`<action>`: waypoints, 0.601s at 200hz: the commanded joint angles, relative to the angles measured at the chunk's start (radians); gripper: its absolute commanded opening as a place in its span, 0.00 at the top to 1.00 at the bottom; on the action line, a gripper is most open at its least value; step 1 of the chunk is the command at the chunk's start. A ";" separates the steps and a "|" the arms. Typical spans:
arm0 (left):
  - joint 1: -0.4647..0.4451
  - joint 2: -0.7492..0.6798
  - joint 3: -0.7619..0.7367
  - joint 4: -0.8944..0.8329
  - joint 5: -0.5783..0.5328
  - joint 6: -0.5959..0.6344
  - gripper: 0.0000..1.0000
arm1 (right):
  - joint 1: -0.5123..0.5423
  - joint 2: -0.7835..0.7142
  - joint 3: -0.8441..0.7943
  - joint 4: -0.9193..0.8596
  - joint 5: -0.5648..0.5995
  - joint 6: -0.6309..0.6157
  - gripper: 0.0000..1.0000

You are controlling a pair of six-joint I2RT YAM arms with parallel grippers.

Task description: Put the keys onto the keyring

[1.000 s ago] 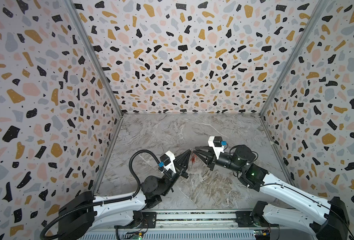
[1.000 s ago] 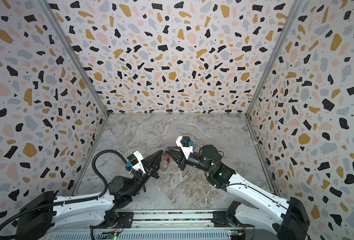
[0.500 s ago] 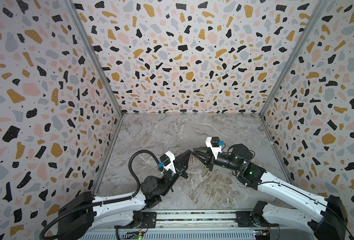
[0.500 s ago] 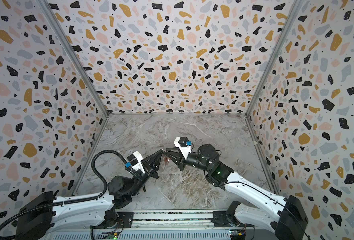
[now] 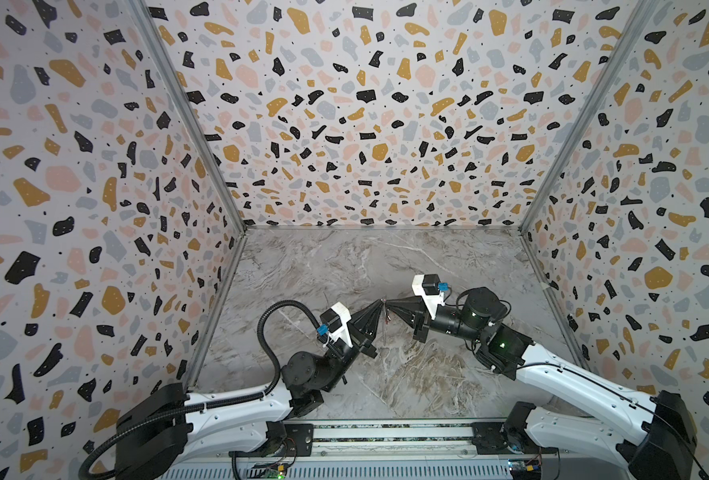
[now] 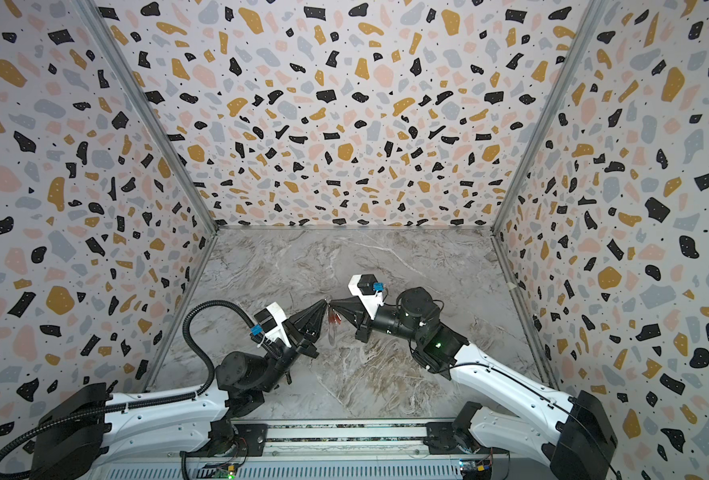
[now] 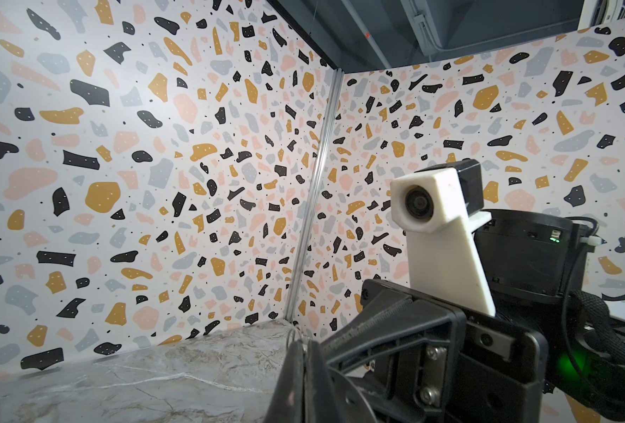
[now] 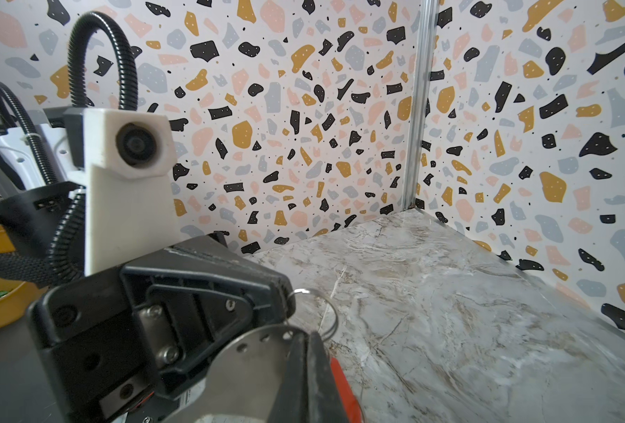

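Left end effector, right end effector tip-to-tip midair; walls well apart.

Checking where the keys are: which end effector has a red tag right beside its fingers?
The right end effector: its wrist view shows a red-orange tag right alongside it. The left end effector has only a thin wire ring at its tip.

Over the middle of the table, the left gripper and the right gripper meet tip to tip, the left one nearer the front. The keys hang just beneath the meeting tips.
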 commanded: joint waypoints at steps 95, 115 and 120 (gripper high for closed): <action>0.004 -0.053 0.007 0.005 0.044 0.036 1.00 | -0.027 -0.071 0.030 -0.052 -0.049 -0.038 0.74; 0.004 -0.057 0.004 0.003 0.057 0.036 1.00 | -0.055 -0.073 0.029 -0.057 -0.091 -0.041 0.70; 0.006 -0.058 0.003 0.003 0.061 0.036 1.00 | -0.064 -0.072 0.031 -0.057 -0.112 -0.040 0.69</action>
